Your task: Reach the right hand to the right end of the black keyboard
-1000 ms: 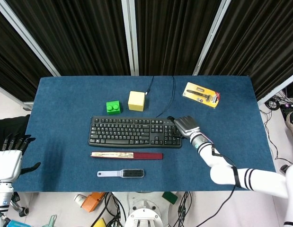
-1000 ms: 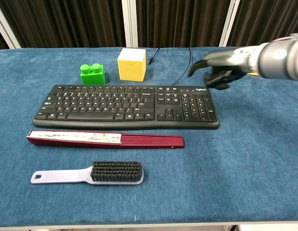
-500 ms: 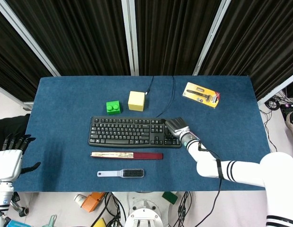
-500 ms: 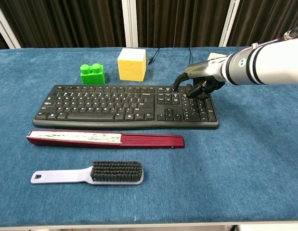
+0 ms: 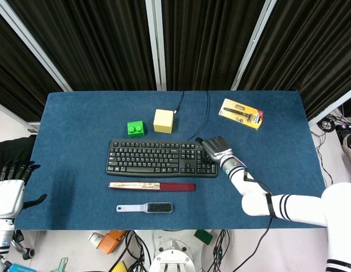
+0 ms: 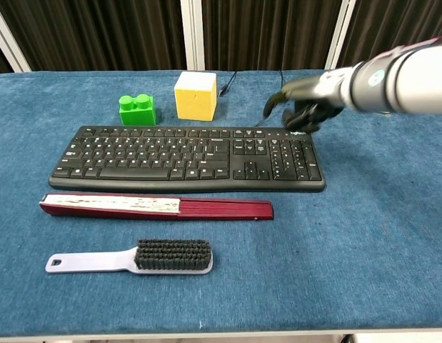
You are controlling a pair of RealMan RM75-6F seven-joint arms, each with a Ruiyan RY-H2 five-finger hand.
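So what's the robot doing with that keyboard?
The robot's right hand is hovering by the right end of the flat black computer keyboard, near its far right corner, with its fingers curled and holding nothing. Its left hand waits off the table's left edge, fingers apart. The folded dark red fan and the grey-handled black-bristle brush lie untouched in front of the keyboard.

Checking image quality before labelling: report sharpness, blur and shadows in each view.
Head view: evenly lit, sharp, black keyboard keys distinct, shadows faint. Chest view: foreground brush crisp, right hand clearly motion-blurred, soft shadow beneath the folded fan.
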